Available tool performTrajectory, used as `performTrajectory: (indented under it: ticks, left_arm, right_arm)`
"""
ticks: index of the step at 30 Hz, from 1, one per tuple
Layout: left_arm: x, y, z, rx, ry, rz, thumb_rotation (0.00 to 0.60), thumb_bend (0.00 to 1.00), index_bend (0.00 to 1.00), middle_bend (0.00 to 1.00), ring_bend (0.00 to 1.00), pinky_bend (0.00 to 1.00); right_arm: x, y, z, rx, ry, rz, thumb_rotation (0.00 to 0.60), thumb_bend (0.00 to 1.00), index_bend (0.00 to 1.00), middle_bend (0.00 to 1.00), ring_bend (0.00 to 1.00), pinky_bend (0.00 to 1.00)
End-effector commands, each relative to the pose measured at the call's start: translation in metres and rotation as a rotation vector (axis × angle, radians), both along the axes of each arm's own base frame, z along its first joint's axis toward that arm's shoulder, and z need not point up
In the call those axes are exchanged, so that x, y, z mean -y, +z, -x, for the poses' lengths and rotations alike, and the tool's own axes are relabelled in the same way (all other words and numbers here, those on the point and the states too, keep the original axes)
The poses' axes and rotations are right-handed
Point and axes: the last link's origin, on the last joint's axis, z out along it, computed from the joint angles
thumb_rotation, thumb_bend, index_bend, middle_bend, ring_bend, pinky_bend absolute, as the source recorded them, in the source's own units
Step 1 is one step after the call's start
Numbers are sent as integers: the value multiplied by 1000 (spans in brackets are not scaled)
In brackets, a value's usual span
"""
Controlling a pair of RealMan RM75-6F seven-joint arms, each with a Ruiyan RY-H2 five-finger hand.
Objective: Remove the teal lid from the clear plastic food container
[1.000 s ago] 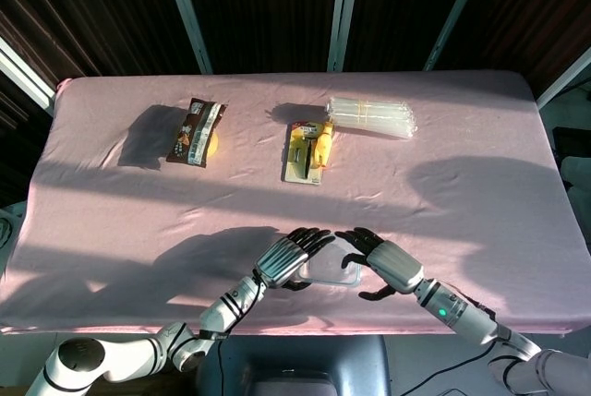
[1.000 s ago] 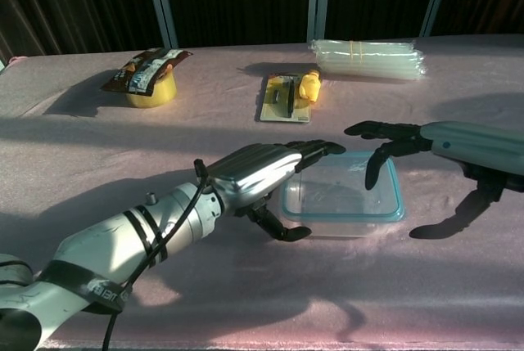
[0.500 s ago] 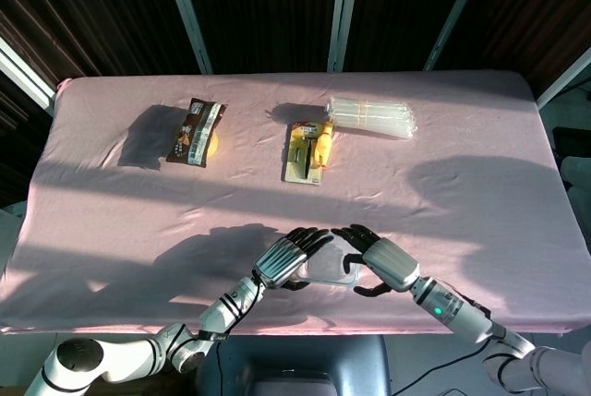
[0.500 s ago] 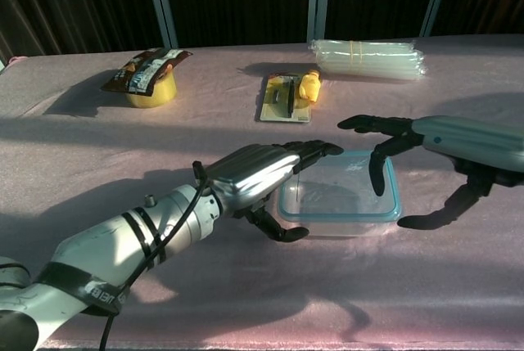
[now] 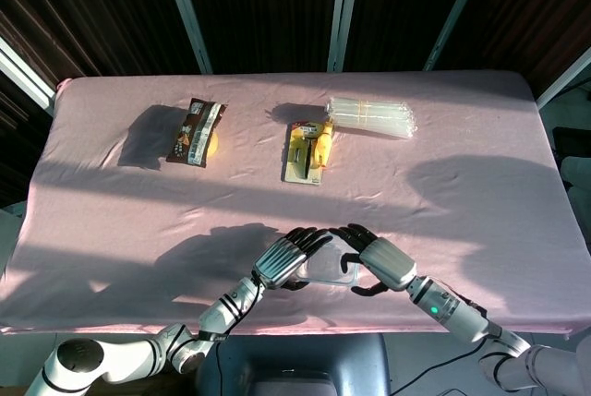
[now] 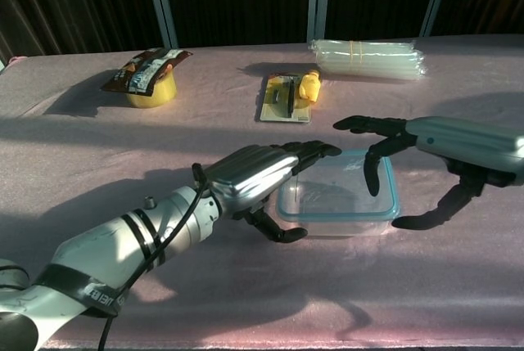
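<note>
Both hands meet over the container (image 5: 331,269) near the table's (image 5: 462,202) front edge in the head view: the left hand (image 5: 284,258) lies flat with fingers reaching over its left rim, the right hand (image 5: 380,260) arches over its right end, fingers spread, neither visibly gripping, and only a pale clear patch of the box shows between them. From the chest view, the left hand (image 6: 254,175) has fingertips on the far-left rim with the thumb beside the wall, while the right hand (image 6: 401,140) hovers with fingers apart, one pointing down into the container (image 6: 340,200), a shallow clear tub whose teal lid (image 6: 393,195) shows as a thin teal band round its rim, still seated.
</note>
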Motion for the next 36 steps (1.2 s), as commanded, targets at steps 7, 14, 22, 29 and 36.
performTrajectory:
  ticks: [7, 14, 22, 29, 36]
  left_arm:
    - [2, -1, 0, -8, -15, -8, 600, 301, 0, 438, 389, 399]
    - [3, -2, 1, -18, -22, -16, 600, 301, 0, 439, 389, 400]
    - [5, -4, 3, -31, -31, -24, 600, 299, 0, 447, 394, 401]
    - [8, -3, 3, -29, -51, -32, 600, 299, 0, 447, 395, 401]
    - [12, 0, 2, -22, -68, -33, 600, 298, 0, 449, 396, 402]
  right_arm:
    - [0, 1, -2, 17, -3, 0, 600, 352, 627, 49, 0, 0]
    - [1, 3, -4, 34, -4, 3, 600, 354, 632, 51, 0, 0]
    - [3, 6, -6, 46, -1, 16, 600, 355, 637, 54, 0, 0]
    - [8, 11, -8, 53, -1, 47, 600, 356, 636, 61, 0, 0]
    - [12, 10, -9, 29, 17, 67, 600, 376, 639, 71, 0, 0]
